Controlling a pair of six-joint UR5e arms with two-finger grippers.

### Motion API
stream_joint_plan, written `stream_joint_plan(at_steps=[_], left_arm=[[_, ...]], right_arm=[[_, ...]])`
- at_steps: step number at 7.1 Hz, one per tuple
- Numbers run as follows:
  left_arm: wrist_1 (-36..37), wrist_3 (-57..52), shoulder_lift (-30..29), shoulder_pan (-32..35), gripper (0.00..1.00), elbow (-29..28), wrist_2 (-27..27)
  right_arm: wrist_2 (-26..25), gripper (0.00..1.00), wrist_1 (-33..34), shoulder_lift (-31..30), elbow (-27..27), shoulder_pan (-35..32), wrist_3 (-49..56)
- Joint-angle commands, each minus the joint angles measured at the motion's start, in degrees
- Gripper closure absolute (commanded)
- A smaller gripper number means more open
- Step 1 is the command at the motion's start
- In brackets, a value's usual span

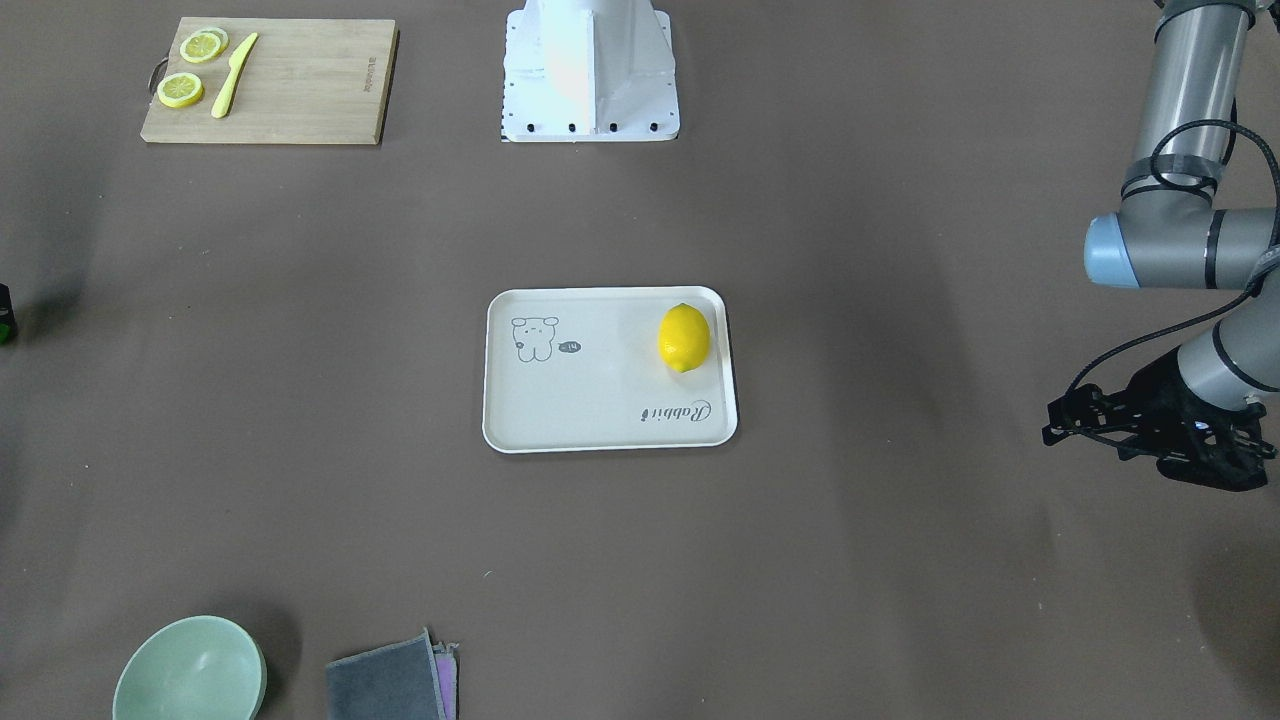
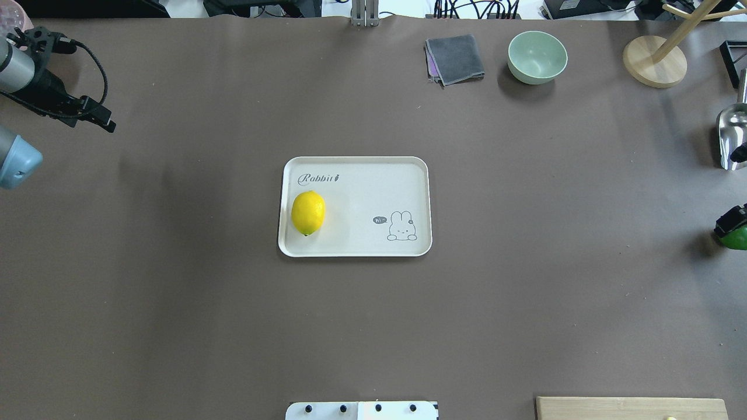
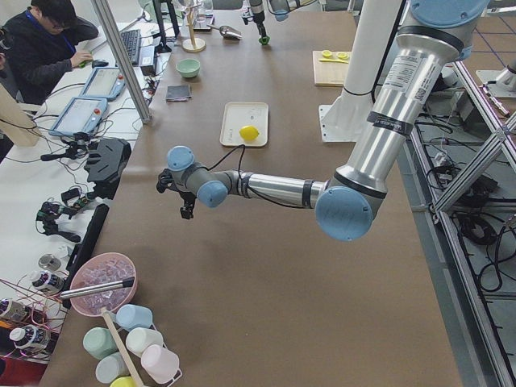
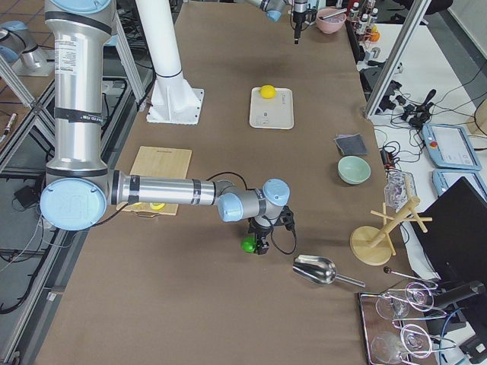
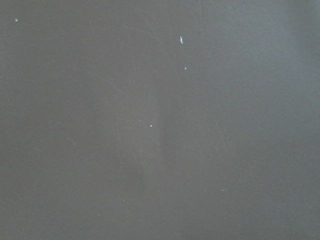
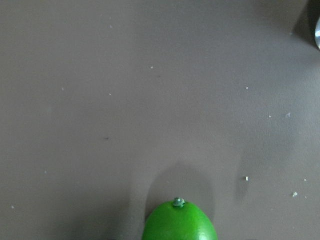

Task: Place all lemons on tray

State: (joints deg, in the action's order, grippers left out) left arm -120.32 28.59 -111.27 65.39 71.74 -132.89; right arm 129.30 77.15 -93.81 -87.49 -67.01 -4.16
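The yellow lemon point(image 2: 307, 213) lies on the off-white tray point(image 2: 373, 175) at the table's middle, at the end near the "Rabbit" script. The green lemon point(image 2: 736, 239) is at the table's far right edge, and my right gripper point(image 2: 732, 223) is right at it, still wide open but starting to close. It shows at the bottom of the right wrist view point(image 6: 180, 225), with its shadow on the cloth. The right gripper's fingers are hidden. My left gripper point(image 1: 1050, 420) is open and empty, far from the tray on the left side, above bare table.
A wooden cutting board point(image 1: 300, 90) with lemon slices and a yellow knife lies near the robot's right. A green bowl point(image 2: 537, 56), a grey cloth point(image 2: 455, 58), a wooden stand point(image 2: 653, 61) and a metal scoop point(image 2: 732, 137) sit at the far right.
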Motion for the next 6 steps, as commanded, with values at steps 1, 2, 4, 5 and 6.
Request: stream_joint_plan(at_steps=[1,2,4,5,6], left_arm=[[0.00,0.07,0.00,0.00,0.02,0.07,0.00],[0.00,0.07,0.00,0.00,0.02,0.07,0.00],[0.00,0.50,-0.09,0.00,0.02,0.42,-0.26],[0.00,0.68,-0.09,0.00,0.02,0.51,-0.35],[0.09,0.77,-0.09,0.00,0.02,0.60,-0.44]], right_arm=[[-0.10,0.86,0.02,0.21,0.12,0.47,0.03],[0.16,1.00,0.11,1.43,0.04,0.47,-0.14],[1.91,1.00,2.55,5.19,-0.84,0.47,-1.80],[3.40,1.00,8.23,10.18,-1.89,0.47,-4.42],[3.16,1.00,13.85,14.84,-4.16,1.17,-6.89]])
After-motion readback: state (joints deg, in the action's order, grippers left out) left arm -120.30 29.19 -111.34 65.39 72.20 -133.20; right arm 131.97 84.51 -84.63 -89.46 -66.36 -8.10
